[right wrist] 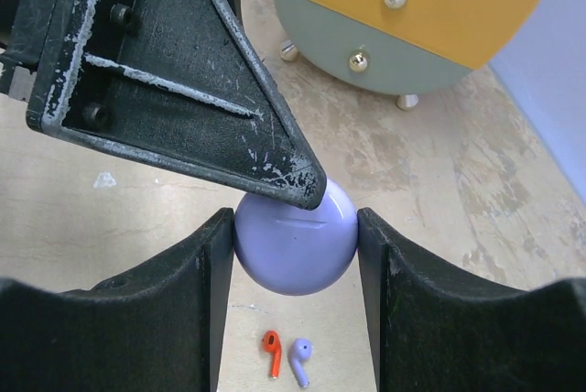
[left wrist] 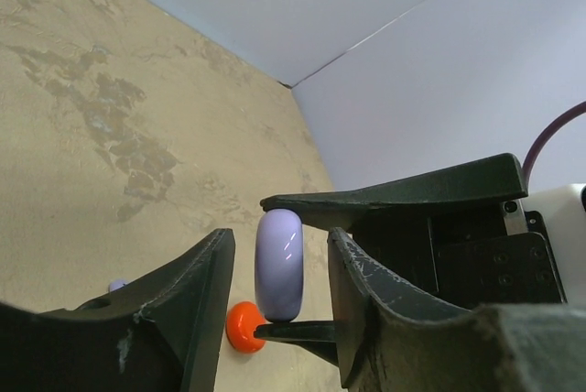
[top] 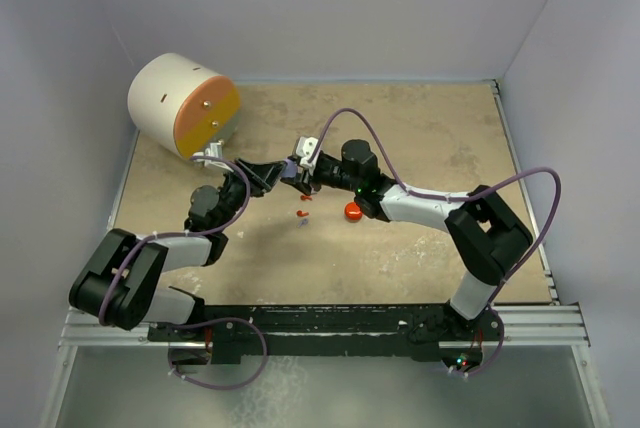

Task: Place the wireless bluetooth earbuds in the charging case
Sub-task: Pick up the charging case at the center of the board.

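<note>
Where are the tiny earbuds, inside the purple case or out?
Out. Two red earbuds and one lavender earbud lie on the table, not in the purple case that the right claw grips.

Earbuds (right wrist: 300, 362) on table (right wrist: 439, 181); case (right wrist: 295, 250) above

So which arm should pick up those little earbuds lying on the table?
Likely the left. The right gripper is clamped on the lavender charging case, while the left gripper only straddles it, with gaps showing. The red earbuds and lavender earbud lie just beneath.
</note>
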`<state>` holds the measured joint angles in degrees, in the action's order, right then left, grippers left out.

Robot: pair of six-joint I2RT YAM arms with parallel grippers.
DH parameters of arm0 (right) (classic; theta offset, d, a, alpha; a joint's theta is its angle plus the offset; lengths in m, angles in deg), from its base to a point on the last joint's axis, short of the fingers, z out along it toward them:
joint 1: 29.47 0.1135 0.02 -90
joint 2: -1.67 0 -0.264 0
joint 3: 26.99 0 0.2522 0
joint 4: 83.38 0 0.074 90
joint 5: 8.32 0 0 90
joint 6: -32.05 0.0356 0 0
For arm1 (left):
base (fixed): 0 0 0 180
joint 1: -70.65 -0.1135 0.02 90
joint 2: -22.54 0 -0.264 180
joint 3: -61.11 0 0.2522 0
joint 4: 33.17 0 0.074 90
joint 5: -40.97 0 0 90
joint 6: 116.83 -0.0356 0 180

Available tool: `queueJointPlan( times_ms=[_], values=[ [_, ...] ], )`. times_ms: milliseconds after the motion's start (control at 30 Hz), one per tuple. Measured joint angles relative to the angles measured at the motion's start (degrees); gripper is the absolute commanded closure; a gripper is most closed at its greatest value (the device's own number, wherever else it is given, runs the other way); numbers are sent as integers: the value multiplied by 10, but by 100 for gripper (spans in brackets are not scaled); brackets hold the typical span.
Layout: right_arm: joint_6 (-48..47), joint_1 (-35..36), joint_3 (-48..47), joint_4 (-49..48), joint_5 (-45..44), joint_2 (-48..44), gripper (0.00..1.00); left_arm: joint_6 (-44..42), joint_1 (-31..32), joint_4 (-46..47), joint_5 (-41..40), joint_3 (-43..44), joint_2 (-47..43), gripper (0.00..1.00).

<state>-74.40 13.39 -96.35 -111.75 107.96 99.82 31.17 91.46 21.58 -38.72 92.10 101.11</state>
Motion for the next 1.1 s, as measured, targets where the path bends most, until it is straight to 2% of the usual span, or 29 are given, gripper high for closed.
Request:
queueJointPlan(
  times_ms=[667, 1100],
  values=[
    [0, 0, 0, 0, 3, 0, 100, 10, 4, 35, 4, 0, 16, 65],
    [0, -1, 0, 0, 3, 0, 100, 10, 6, 42, 2, 0, 22, 65]
  ],
)
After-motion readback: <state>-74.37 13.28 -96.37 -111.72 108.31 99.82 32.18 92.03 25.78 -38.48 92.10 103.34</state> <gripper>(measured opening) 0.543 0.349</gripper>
